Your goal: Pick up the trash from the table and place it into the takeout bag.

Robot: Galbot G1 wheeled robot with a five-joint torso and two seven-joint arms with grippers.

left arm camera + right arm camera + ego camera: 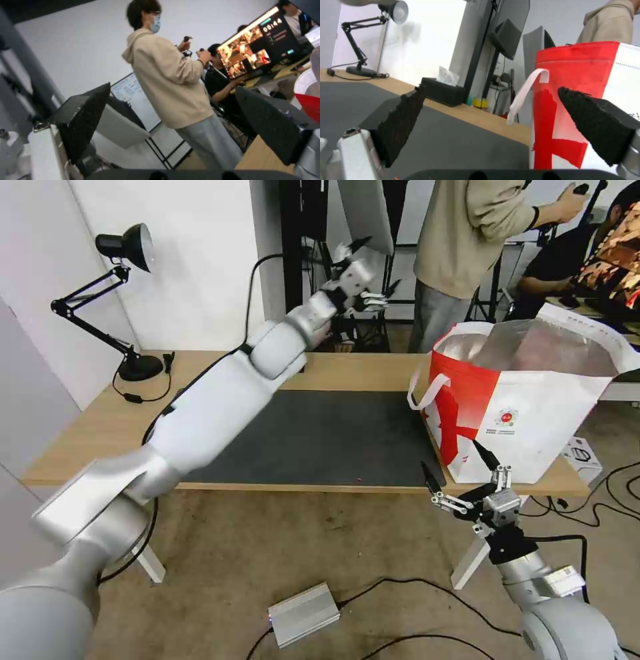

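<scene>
The takeout bag (527, 413), white and red with foil lining, stands open on the right end of the table (100, 427). The trash is out of view; the dark mat (320, 440) lies bare. My left arm stretches across the table, and my left gripper (373, 270) is raised high past the far edge, open and holding nothing (173, 87). My right gripper (452, 457) hangs open above table height near the front edge, beside the bag's near corner. The right wrist view shows its black fingers (403, 120) spread, with the bag (580, 75) close ahead.
A black desk lamp (127, 247) stands at the table's back left. A black tissue box (443, 91) sits by the far edge. A person stands beyond the table behind the bag. A silver box (303, 613) and cables lie on the floor.
</scene>
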